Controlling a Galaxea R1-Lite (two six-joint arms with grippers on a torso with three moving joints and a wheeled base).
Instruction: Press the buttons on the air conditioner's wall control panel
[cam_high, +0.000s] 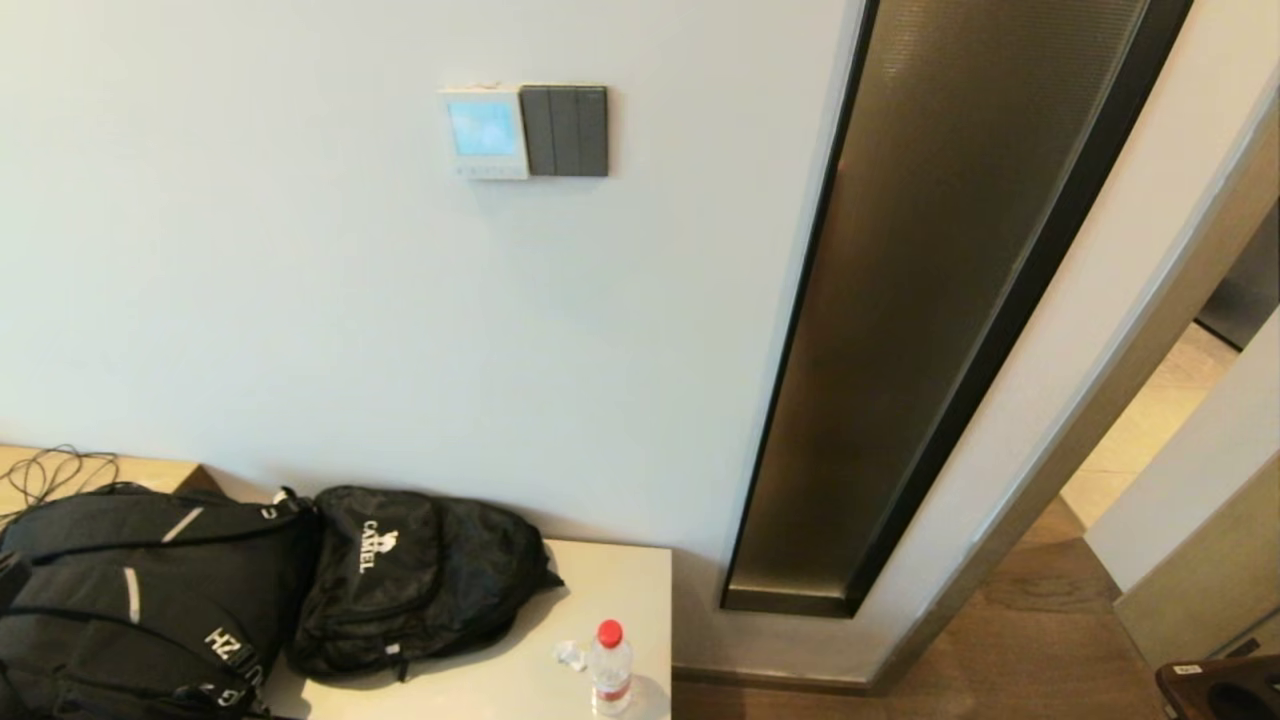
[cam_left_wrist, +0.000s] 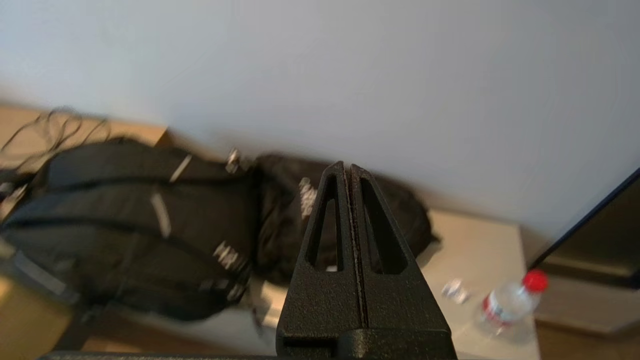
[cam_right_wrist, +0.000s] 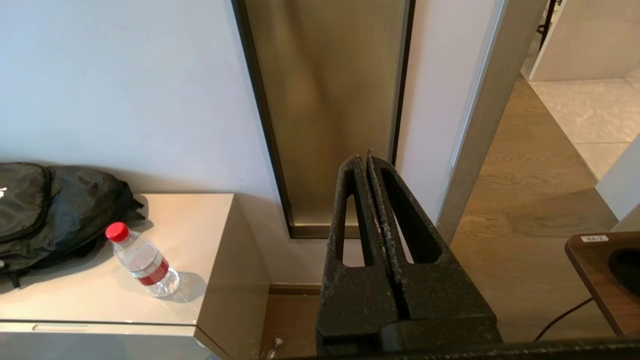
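The white wall control panel (cam_high: 485, 132) hangs high on the pale wall, its screen lit blue. A row of tiny pale buttons (cam_high: 484, 171) runs along its lower edge. Neither arm shows in the head view. My left gripper (cam_left_wrist: 348, 168) is shut and empty, low down, pointing over the black backpacks toward the wall. My right gripper (cam_right_wrist: 364, 159) is shut and empty, low down, facing the bronze wall strip. The panel shows in neither wrist view.
A dark grey three-rocker switch plate (cam_high: 565, 131) sits right beside the panel. Two black backpacks (cam_high: 250, 590) and a red-capped water bottle (cam_high: 609, 668) lie on a beige cabinet (cam_high: 610, 575) below. A tall bronze strip (cam_high: 930, 290) and a doorway stand to the right.
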